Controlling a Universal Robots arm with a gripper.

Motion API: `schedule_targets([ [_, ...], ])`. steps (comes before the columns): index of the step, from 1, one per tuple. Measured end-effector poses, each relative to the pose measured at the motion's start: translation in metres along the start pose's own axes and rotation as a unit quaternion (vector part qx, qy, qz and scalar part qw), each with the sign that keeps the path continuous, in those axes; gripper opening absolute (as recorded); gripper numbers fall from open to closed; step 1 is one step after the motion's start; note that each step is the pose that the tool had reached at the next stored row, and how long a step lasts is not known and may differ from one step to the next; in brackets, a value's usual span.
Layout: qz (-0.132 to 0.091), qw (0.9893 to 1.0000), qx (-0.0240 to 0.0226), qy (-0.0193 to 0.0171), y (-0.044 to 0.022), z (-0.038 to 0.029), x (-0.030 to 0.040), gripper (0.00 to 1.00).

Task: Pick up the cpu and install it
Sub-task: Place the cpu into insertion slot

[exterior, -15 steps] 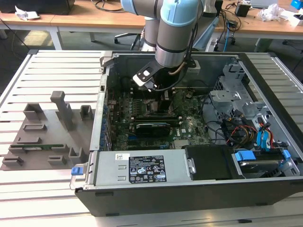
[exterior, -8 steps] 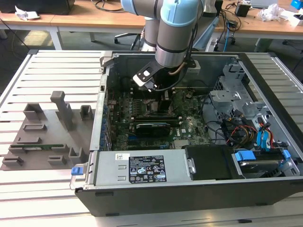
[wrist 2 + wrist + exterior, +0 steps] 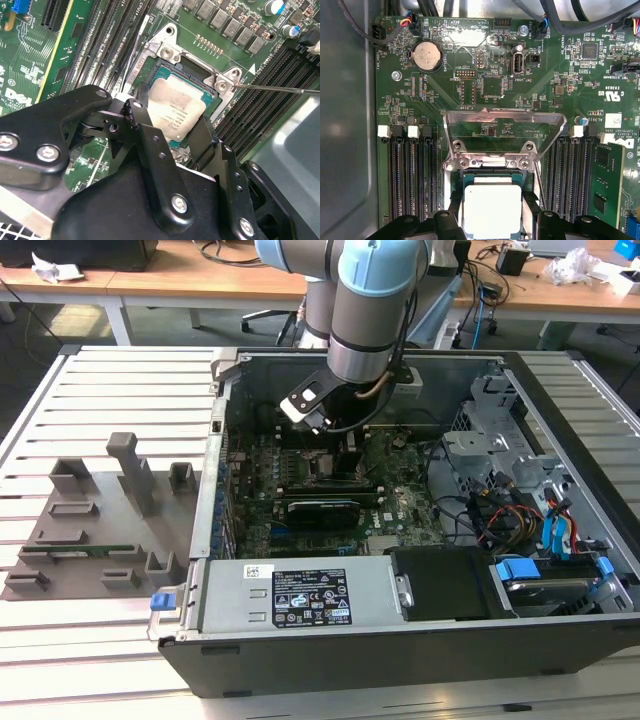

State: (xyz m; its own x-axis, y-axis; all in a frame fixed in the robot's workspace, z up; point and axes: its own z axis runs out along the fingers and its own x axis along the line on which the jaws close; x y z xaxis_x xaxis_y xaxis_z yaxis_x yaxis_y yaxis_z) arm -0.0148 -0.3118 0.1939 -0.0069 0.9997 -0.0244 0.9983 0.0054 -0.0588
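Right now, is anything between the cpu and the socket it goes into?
Nothing visible. The load plate stands flipped open, and the cpu, held by the gripper, lies within the socket frame. Whether it is fully seated I cannot tell.

**Claw at the socket, the cpu between its fingers**

The silvery cpu lies flat within the socket's metal frame, with a black finger touching each of two opposite edges. Taking the cpu as dial centre, the hinged load plate stands open at twelve o'clock and a round coin cell sits at eleven. Rows of black memory slots run at nine and three, with a green memory stick seated beyond those at three, all on the green motherboard.
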Motion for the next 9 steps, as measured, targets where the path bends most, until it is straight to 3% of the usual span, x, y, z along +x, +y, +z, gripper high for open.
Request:
schedule_targets([
  [9,0.0,1.0,0.0,0.0,0.0,0.0002,0.0,0.55],
])
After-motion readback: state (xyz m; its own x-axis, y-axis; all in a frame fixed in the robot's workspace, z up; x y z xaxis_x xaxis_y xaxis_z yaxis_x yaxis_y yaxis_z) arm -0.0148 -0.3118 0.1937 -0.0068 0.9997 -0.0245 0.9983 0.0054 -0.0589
